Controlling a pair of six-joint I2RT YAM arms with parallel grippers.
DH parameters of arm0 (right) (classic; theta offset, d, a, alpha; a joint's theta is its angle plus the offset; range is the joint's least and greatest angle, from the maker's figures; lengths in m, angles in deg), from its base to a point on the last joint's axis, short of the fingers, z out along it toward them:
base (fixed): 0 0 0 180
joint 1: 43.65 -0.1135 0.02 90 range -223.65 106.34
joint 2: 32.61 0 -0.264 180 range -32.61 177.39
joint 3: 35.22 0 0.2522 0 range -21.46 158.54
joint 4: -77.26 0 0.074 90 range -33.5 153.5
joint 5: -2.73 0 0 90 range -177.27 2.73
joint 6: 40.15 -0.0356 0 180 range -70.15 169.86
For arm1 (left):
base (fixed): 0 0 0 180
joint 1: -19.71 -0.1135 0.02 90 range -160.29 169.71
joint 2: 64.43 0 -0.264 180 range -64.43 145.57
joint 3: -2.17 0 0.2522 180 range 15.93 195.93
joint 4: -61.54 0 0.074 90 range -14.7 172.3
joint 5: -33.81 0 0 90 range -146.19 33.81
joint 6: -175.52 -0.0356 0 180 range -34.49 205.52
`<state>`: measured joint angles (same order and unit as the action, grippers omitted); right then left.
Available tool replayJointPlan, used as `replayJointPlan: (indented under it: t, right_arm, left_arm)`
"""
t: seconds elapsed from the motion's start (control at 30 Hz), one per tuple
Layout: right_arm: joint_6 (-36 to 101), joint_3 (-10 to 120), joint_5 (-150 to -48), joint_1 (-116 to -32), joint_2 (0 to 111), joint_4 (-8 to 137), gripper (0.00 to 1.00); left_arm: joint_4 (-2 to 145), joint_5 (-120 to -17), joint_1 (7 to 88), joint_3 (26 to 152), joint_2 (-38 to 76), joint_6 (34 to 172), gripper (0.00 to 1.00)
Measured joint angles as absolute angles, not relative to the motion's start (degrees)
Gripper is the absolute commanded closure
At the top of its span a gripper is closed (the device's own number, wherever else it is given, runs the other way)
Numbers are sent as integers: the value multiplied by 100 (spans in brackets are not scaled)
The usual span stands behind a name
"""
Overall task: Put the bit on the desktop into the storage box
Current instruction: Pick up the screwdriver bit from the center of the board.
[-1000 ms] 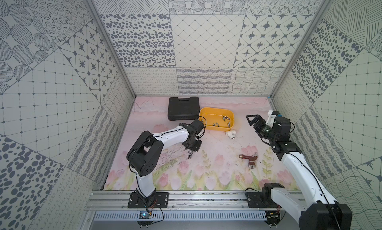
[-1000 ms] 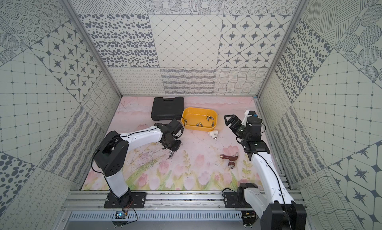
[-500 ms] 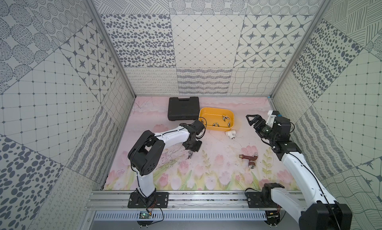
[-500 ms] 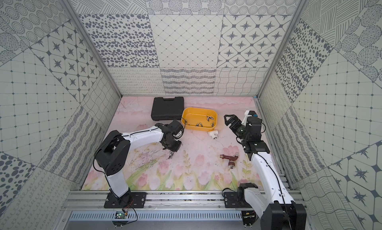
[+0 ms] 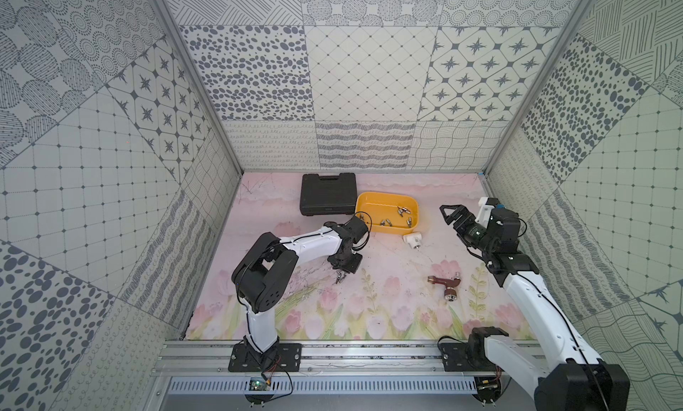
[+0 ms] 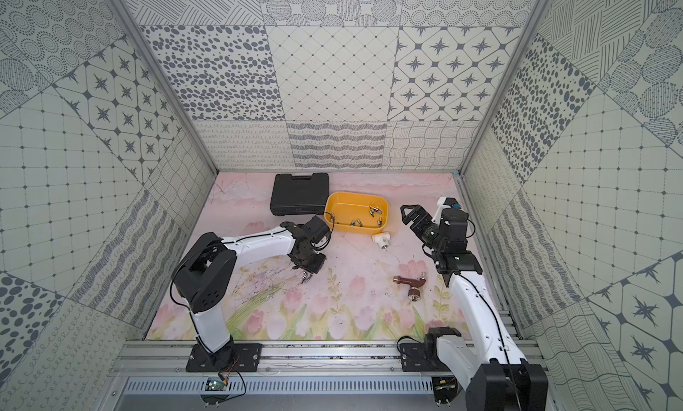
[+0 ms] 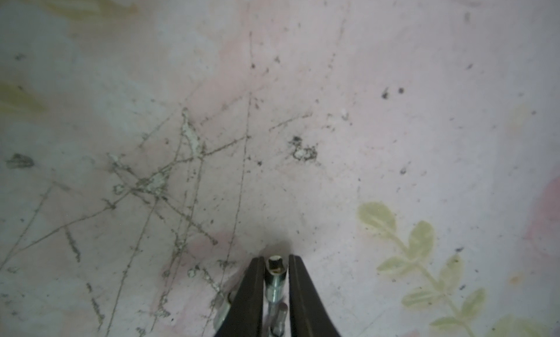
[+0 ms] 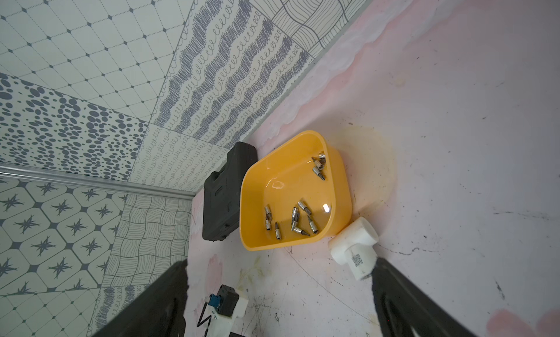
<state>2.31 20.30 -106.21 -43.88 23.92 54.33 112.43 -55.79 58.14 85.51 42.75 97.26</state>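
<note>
Partly hidden, the bit (image 7: 275, 275) sits between left fingers (image 7: 250, 293) not yet closed on it.

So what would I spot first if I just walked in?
Probably the bright yellow storage box near the back of the flowery table, with little silver bits lying in it, right beside a black tool case. Then the left gripper near the table's middle, part open around one more bit, low over the table.
</note>
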Motion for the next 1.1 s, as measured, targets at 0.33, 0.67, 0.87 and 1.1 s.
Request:
replayJointPlan:
  t: [0.33,0.67,0.87,1.1]
  right_arm:
    - [231,1962,-10614,-4388,2392,5431,3]
    - [231,1920,-10608,-4388,2381,5428,3]
    - [231,1914,-10608,-4388,2366,5431,3]
    - [281,1914,-10728,-4388,2366,5341,3]
  left_arm:
    - [11240,-5430,5904,8551,4334,9728,80]
    - [11240,-5303,5939,8569,4358,9731,86]
    - [11249,-5314,5939,8567,4327,9731,87]
    - [11236,-5412,5939,8564,4080,9731,88]
